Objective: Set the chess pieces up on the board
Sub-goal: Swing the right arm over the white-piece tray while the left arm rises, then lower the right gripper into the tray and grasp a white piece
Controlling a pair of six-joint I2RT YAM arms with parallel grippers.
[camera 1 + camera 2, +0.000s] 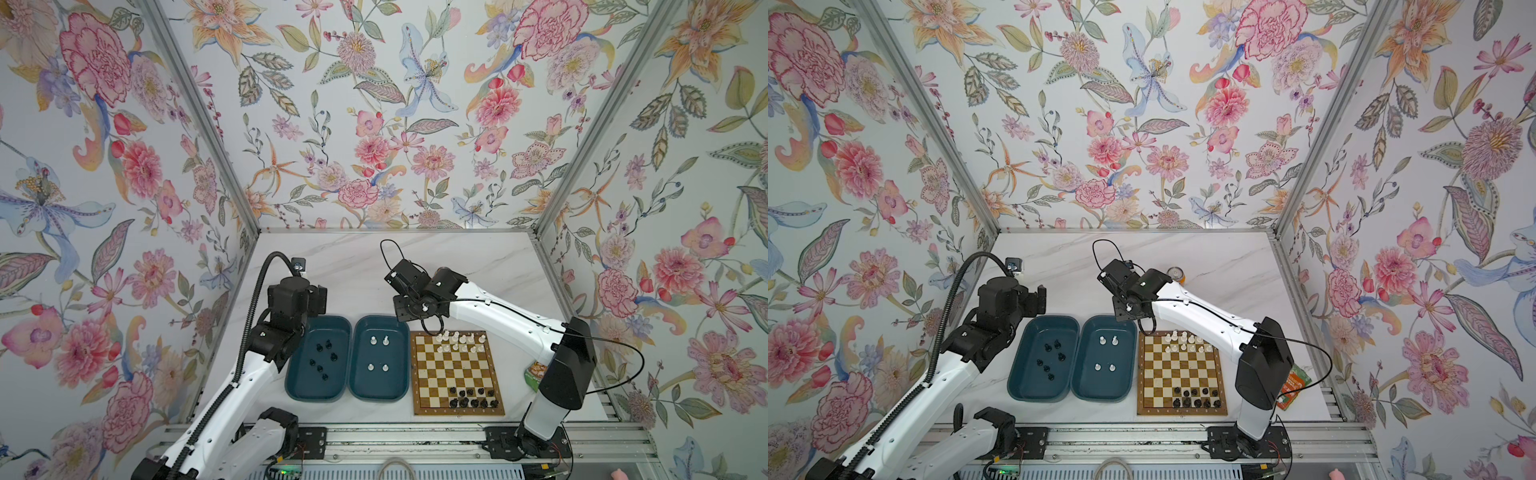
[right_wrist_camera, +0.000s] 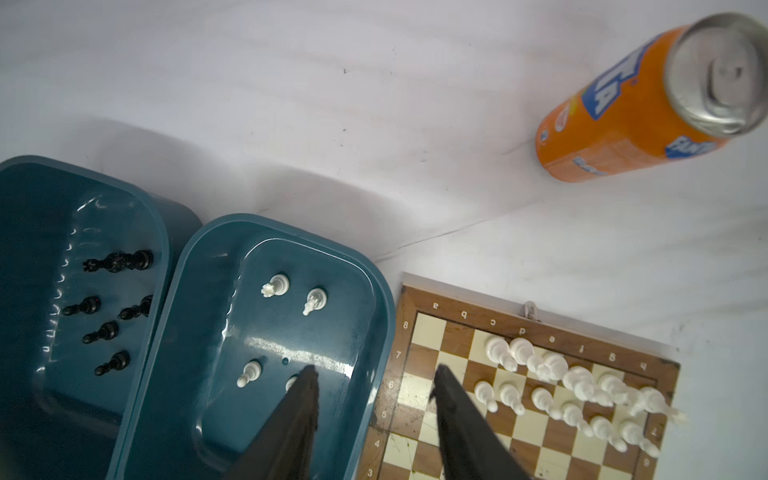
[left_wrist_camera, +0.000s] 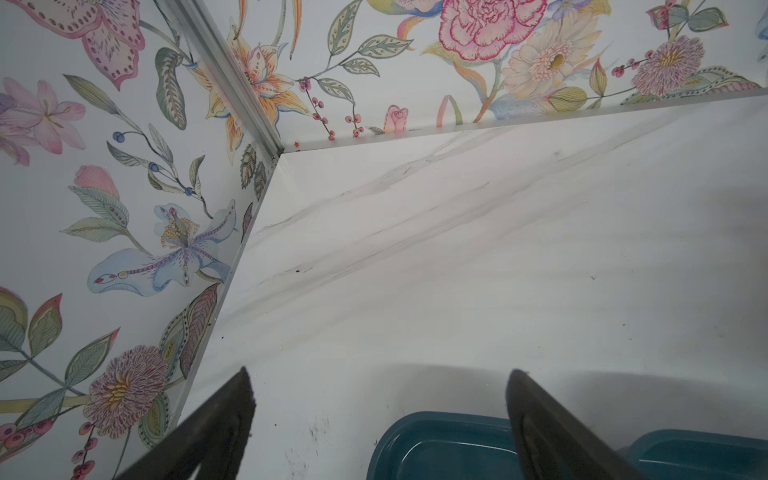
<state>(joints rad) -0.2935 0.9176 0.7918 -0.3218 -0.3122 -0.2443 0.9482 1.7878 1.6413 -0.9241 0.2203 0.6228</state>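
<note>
Between the dark teal plastic tray (image 2: 291, 222) and the square wooden chessboard (image 2: 428, 328), the right tool (image 2: 374, 374) hangs half-open and empty. Four small white chess pieces (image 2: 277, 286) stand upright in that tray, leftward of it, nearer to it than to the wide-open left tool (image 3: 378, 374).

A robotics lab test cell: an aluminium extrusion frame (image 1: 200, 112) holds floral-wallpaper panels (image 1: 374, 104) around a marble-look tabletop (image 1: 478, 266), with a left arm (image 1: 257, 370) and right arm (image 1: 498, 320) bolted to the near rail (image 1: 415, 436).
</note>
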